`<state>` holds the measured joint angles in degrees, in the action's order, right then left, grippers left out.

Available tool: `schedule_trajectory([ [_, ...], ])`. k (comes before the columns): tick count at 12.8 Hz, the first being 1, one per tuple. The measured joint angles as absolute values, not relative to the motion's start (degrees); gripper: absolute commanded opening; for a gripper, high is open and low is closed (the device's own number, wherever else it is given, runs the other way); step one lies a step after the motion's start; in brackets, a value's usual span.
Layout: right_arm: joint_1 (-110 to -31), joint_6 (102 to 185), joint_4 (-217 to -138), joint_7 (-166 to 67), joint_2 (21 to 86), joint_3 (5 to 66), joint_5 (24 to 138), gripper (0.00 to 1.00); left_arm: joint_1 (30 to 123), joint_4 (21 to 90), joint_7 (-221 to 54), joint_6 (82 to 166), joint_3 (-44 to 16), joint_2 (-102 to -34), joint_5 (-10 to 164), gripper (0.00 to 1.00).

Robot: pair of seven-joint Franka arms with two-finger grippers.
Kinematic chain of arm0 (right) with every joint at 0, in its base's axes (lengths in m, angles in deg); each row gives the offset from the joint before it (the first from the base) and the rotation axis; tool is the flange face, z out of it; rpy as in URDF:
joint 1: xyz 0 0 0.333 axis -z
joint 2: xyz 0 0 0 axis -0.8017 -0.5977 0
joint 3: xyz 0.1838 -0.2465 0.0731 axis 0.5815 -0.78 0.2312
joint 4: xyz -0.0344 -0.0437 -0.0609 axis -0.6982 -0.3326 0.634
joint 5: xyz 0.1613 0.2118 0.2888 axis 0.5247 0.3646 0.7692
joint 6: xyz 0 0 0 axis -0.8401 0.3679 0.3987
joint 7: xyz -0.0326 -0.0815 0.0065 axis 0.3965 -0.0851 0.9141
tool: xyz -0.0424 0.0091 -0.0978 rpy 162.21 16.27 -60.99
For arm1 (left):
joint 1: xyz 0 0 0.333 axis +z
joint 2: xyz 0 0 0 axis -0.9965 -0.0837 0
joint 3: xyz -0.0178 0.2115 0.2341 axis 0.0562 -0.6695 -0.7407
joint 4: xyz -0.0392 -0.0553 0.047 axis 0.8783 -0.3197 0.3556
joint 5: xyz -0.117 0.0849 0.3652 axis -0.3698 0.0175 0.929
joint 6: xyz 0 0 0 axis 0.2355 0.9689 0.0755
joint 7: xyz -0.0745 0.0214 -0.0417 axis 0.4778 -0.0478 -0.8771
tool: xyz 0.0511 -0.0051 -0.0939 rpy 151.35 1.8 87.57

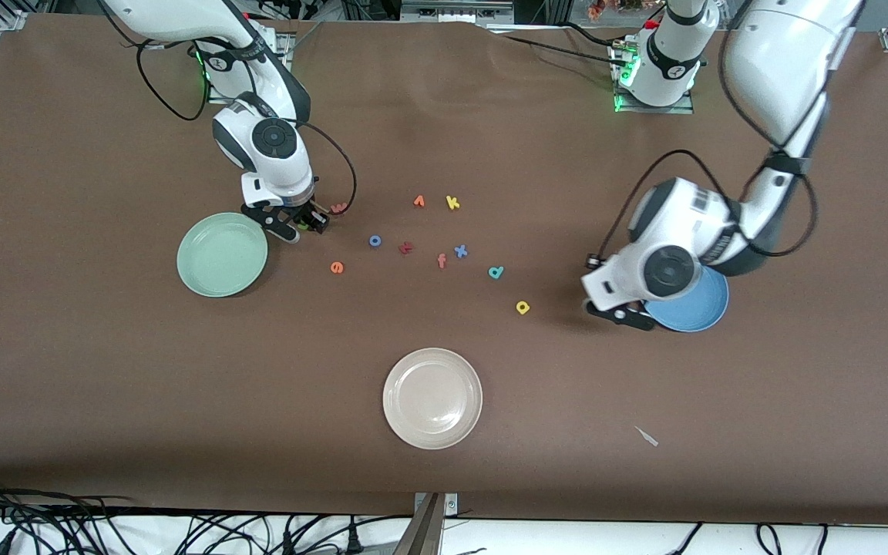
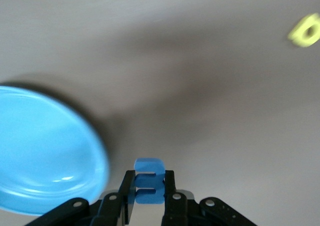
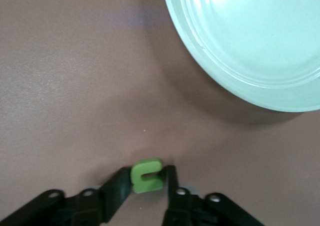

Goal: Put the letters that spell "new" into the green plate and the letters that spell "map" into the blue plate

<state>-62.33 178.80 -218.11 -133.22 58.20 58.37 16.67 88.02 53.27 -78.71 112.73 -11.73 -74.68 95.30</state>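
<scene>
- Two arms at work over a brown table (image 1: 105, 370); three plates and scattered foam letters on it.
- Green plate (image 1: 222, 254) at the right arm's end, empty; blue plate (image 1: 694, 304) at the left arm's end, partly under the left wrist; beige plate (image 1: 432, 398) nearer the front camera than both.
- Right gripper (image 3: 146, 178) low beside the green plate's rim, jaws closing on the green "n" (image 3: 146, 175).
- Left gripper (image 2: 149, 183) just beside the blue plate (image 2: 45, 151), jaws clenched on the blue "m" (image 2: 149, 181).
- Between the plates: pink "w" (image 1: 339, 207) close to the right gripper, orange "e" (image 1: 337, 267), teal "a" (image 1: 496, 271), yellow "p" (image 1: 523, 307); spare letters among them.
- Step in hand, by judgement: "m" gripped, "n" about to be, neither plated.
- Next: lift the "n" over the green plate and release; carry the "m" over the blue plate's rim and release.
</scene>
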Motion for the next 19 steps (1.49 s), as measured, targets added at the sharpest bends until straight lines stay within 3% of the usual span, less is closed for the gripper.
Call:
schedule_trajectory([
  [4,-62.3,178.8,-217.9,-132.3,59.1,58.3,16.7,0.25,97.4,53.6,-62.5,110.4,-12.4,-75.5,98.9,0.0],
  [5,-62.2,178.8,-217.7,-132.3,59.1,58.3,16.7,0.25,98.7,53.8,-61.3,110.4,-12.4,-76.3,99.7,0.08],
  [6,-62.2,178.7,-217.3,-132.3,59.1,58.3,16.7,0.25,99.5,53.9,-60.8,110.5,-12.4,-77.6,100.8,0.62],
  [7,-62.2,178.3,-216.6,-132.3,59.1,58.3,16.7,0.25,99.6,53.9,-60.7,110.5,-12.4,-78.8,101.4,1.0],
  [11,-62.1,167.1,-209.3,-128.5,59.1,58.3,18.9,0.25,99.5,52.5,-59.8,110.4,-11.7,-79.4,101.5,1.0],
  [15,-61.8,152.2,-198.7,-105.2,60.7,53.7,33.5,0.25,97.8,50.1,-70.1,109.8,-10.7,-79.0,95.7,1.0],
  [19,-61.2,155.8,-202.2,-89.6,61.0,44.8,35.3,0.29,92.4,50.4,-86.3,116.4,-10.5,-79.0,88.9,1.0],
])
